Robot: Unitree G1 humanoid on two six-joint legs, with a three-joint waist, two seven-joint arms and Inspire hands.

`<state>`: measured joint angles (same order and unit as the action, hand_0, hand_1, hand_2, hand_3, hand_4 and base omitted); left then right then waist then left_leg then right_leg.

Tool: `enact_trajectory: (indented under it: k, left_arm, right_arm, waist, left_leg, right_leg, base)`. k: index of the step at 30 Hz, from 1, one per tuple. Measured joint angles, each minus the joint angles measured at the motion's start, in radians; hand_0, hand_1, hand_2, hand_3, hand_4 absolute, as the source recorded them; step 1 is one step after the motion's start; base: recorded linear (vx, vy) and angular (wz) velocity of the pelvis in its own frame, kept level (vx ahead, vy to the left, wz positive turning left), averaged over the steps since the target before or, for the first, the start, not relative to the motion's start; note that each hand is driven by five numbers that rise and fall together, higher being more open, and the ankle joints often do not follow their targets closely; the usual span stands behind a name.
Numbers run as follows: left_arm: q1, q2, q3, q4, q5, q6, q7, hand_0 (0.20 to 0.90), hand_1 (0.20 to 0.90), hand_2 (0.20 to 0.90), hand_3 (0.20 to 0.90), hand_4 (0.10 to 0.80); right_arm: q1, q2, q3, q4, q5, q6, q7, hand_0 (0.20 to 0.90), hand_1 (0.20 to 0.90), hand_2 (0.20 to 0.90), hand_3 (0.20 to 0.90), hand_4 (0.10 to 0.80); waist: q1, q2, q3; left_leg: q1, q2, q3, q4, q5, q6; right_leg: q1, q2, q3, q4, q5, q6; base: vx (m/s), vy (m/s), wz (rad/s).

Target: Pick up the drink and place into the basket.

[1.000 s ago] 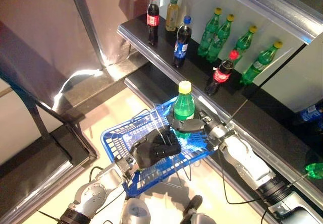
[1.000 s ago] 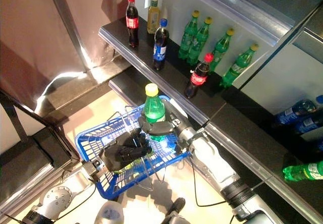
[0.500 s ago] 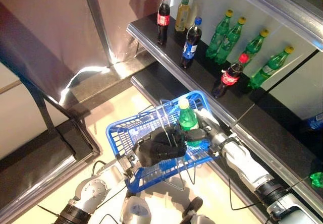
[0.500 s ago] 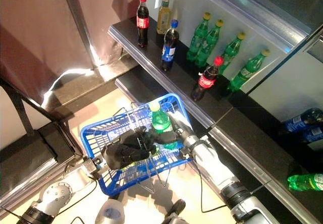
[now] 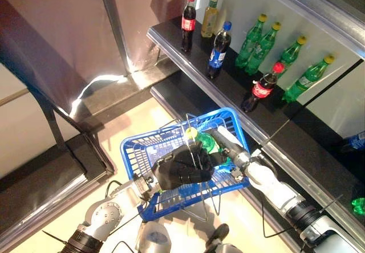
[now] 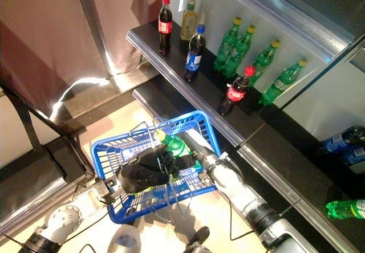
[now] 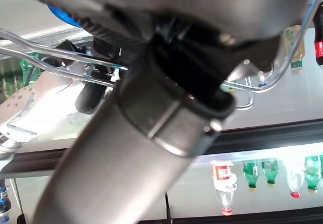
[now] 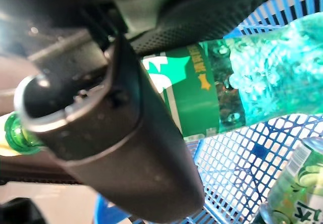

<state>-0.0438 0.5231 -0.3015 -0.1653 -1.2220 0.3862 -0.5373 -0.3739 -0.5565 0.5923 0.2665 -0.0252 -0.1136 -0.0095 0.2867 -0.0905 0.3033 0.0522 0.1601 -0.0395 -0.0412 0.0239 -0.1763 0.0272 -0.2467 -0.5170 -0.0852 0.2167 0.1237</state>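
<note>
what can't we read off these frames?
- Left hand: fingers curled round the basket's wire handle. Its wrist view is filled by the hand's own bulk.
- Green bottle: lower body hidden behind the right hand in the eye views; whether it touches the basket floor can't be told.
- Right hand: shut on the green bottle; fingertips hidden.
- Second drink in basket: cut off by the frame edge.
</note>
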Motion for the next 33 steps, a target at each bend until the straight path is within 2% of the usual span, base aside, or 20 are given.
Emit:
enact_trajectory:
  k: [16, 29, 33]
  left_arm:
    - [-0.032, 0.005, -0.001, -0.018, 0.0, 0.007, -0.027, 0.3, 0.3, 0.3, 0.2, 0.1]
    - [-0.049, 0.005, -0.011, -0.022, 0.006, 0.016, -0.045, 0.3, 0.3, 0.3, 0.2, 0.1]
    - [-0.08, 0.009, -0.046, -0.022, 0.02, 0.022, -0.053, 0.3, 0.3, 0.3, 0.2, 0.1]
  right_arm:
    - [-0.011, -0.013, 0.03, -0.003, -0.08, 0.032, 0.006, 0.3, 0.3, 0.3, 0.2, 0.1]
    - [-0.133, -0.041, 0.149, -0.008, -0.242, 0.072, 0.047, 0.3, 0.3, 0.3, 0.2, 0.1]
    - [-0.149, -0.041, 0.172, -0.007, -0.27, 0.072, 0.051, 0.3, 0.3, 0.3, 0.2, 0.1]
  waist:
    - [0.011, 0.0, 0.0]
    - [0.014, 0.0, 0.0]
    - [0.028, 0.0, 0.0]
  left_leg:
    - [0.0, -0.001, -0.001, 0.002, 0.0, 0.0]
    - [0.0, -0.001, -0.002, 0.002, 0.0, 0.0]
    - [0.0, -0.001, -0.004, 0.003, 0.0, 0.0]
  right_leg:
    - [0.001, 0.0, -0.001, 0.0, 0.0, 0.0]
    - [0.002, 0.0, -0.001, 0.0, 0.0, 0.0]
    - [0.003, 0.0, -0.002, 0.0, 0.0, 0.0]
  base:
    - [0.0, 0.0, 0.0]
    - [0.0, 0.0, 0.0]
    - [0.0, 0.0, 0.0]
